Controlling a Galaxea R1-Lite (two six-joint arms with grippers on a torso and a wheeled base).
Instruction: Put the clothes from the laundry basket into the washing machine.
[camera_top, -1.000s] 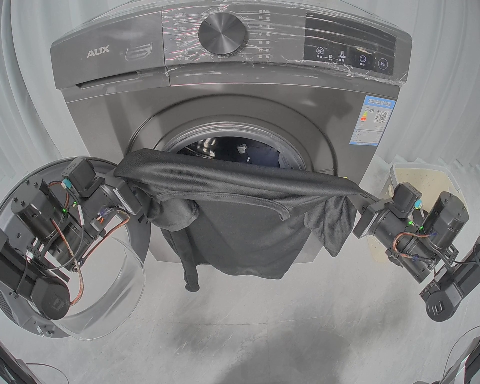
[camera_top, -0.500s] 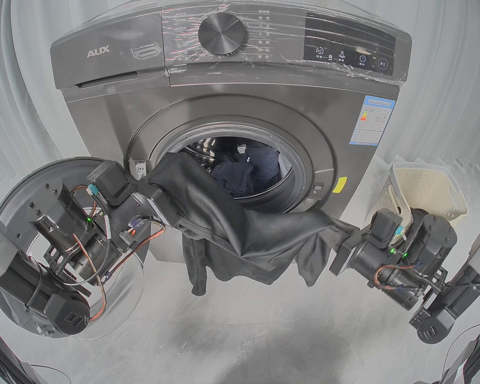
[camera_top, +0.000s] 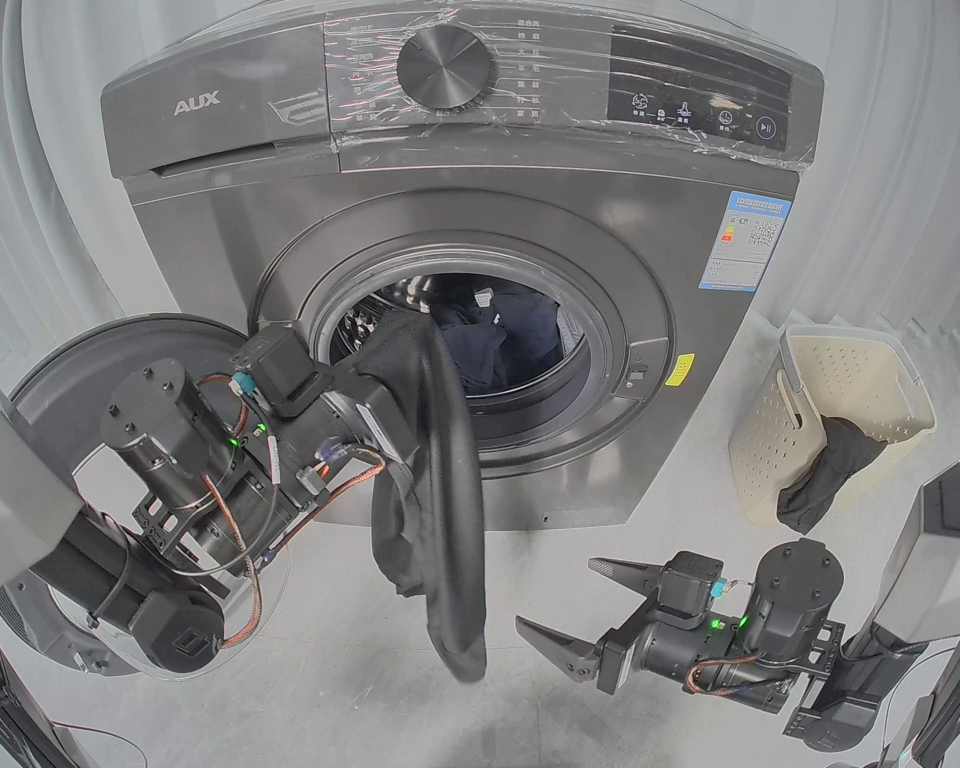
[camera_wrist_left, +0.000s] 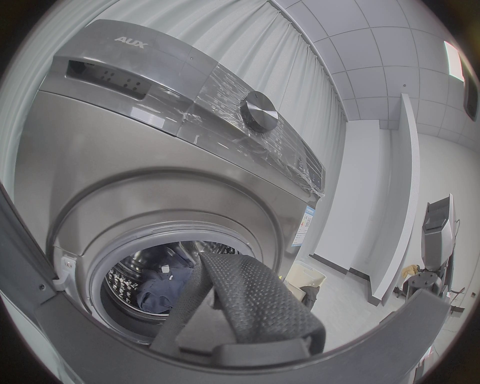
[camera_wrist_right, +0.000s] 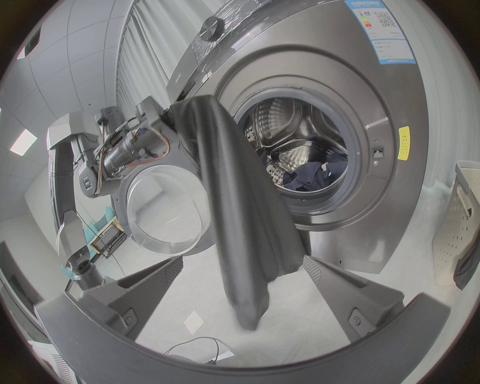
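Left gripper (camera_top: 385, 415) is clamped on the black garment (camera_top: 440, 480), right at the left rim of the washing machine (camera_top: 560, 210) opening. The cloth drapes over the gripper and hangs straight down, long axis vertical, its lower end pointing at the floor (camera_top: 330, 640). Right gripper (camera_top: 555, 597) sits low, jaws spread wide and holding nothing, near the garment's tail. Dark blue clothes (camera_top: 495, 335) lie inside the machine. A blue-and-white label (camera_top: 745, 240) and a small yellow sticker (camera_top: 679, 369) sit right of the opening. The laundry basket (camera_top: 860, 375) stands at the right, with a dark garment (camera_top: 830, 475) spilling over its edge.
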